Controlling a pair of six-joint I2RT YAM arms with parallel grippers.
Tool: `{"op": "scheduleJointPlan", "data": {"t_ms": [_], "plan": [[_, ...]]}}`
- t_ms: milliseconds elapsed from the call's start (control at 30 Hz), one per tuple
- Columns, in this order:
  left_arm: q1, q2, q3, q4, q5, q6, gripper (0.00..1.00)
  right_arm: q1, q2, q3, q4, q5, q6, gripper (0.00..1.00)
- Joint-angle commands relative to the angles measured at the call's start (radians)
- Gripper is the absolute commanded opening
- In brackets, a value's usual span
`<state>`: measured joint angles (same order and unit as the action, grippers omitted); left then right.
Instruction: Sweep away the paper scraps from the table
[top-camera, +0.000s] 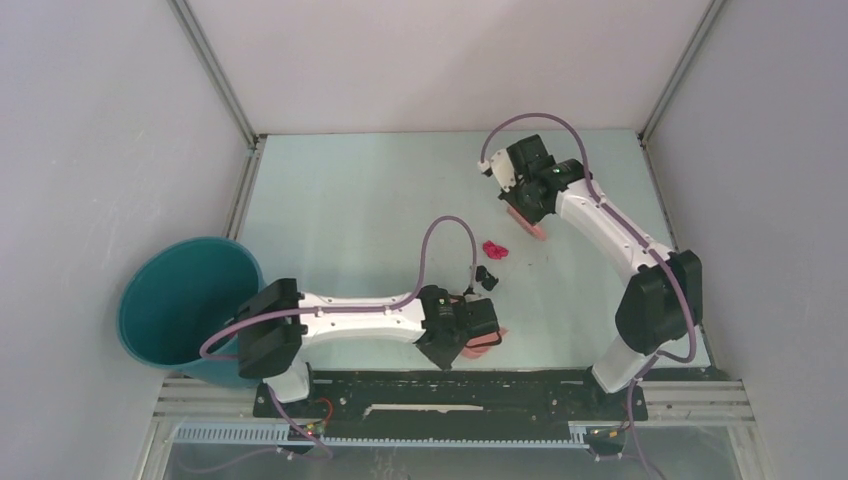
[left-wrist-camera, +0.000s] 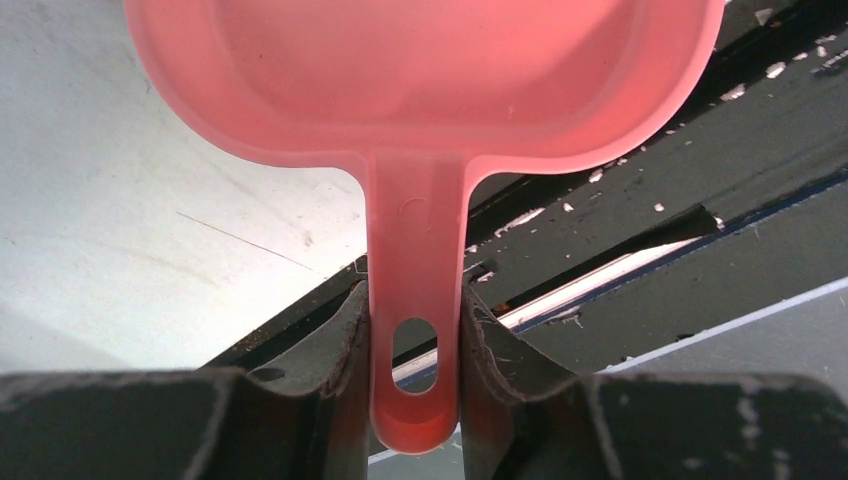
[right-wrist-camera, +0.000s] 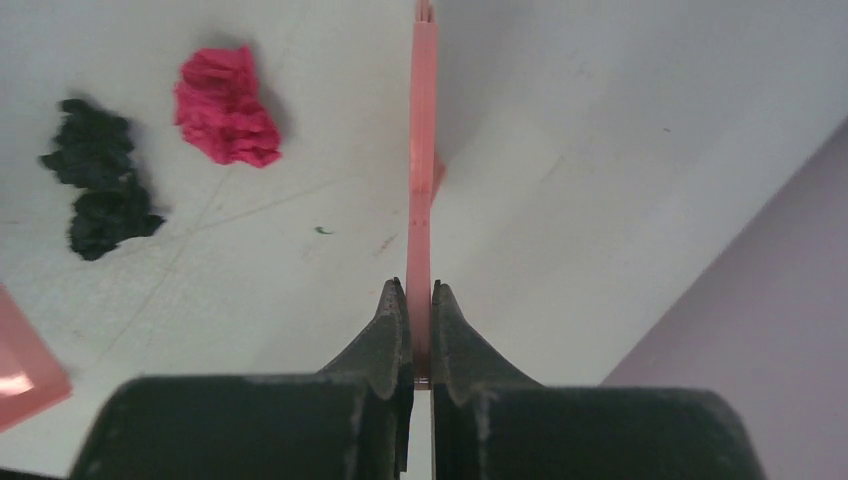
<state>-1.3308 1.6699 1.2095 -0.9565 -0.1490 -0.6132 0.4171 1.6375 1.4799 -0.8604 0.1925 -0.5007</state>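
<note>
Two paper scraps lie on the pale green table (top-camera: 350, 200): a magenta wad (top-camera: 494, 249) and a black one (top-camera: 487, 277). In the right wrist view the magenta wad (right-wrist-camera: 225, 105) and black wads (right-wrist-camera: 95, 175) lie left of the brush. My left gripper (left-wrist-camera: 415, 340) is shut on the handle of the salmon-pink dustpan (left-wrist-camera: 420, 80), which is held near the table's front edge (top-camera: 484, 340), just short of the black wad. My right gripper (right-wrist-camera: 420, 292) is shut on the thin pink brush (right-wrist-camera: 422, 170), which is held above the table (top-camera: 527, 222) behind and right of the scraps.
A round teal bucket (top-camera: 185, 300) stands off the table's left front corner. Black base rails (top-camera: 480, 385) run along the near edge. Grey walls and metal posts close in the back and sides. A corner of the dustpan (right-wrist-camera: 25, 375) shows at the right wrist view's lower left.
</note>
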Motion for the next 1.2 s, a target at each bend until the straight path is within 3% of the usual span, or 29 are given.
{"op": "scheduleJointPlan", "data": {"t_ms": [0,133,367,533,667,967,1167], "plan": [[0.03,-0.006,-0.022,0.014,0.001,-0.017,0.0,0.072,0.024,0.06,-0.096,-0.133,0.063,0.0],[0.057,0.002,-0.037,0.02,-0.02,0.001,0.0,0.125,0.026,0.066,-0.185,-0.3,0.1,0.0],[0.078,0.039,-0.027,0.052,-0.026,0.051,0.0,0.192,-0.063,0.035,-0.302,-0.451,0.17,0.0],[0.078,0.063,-0.011,0.057,-0.033,0.063,0.0,0.167,-0.113,0.097,-0.371,-0.538,0.192,0.0],[0.076,0.043,-0.029,0.074,-0.037,0.064,0.0,0.075,-0.151,0.154,-0.362,-0.586,0.231,0.0],[0.071,-0.046,-0.054,0.033,-0.064,0.059,0.0,-0.112,-0.201,0.157,-0.24,-0.293,0.16,0.0],[0.041,-0.066,-0.059,-0.076,-0.02,0.085,0.0,-0.196,-0.199,0.021,-0.074,0.009,0.056,0.0]]}}
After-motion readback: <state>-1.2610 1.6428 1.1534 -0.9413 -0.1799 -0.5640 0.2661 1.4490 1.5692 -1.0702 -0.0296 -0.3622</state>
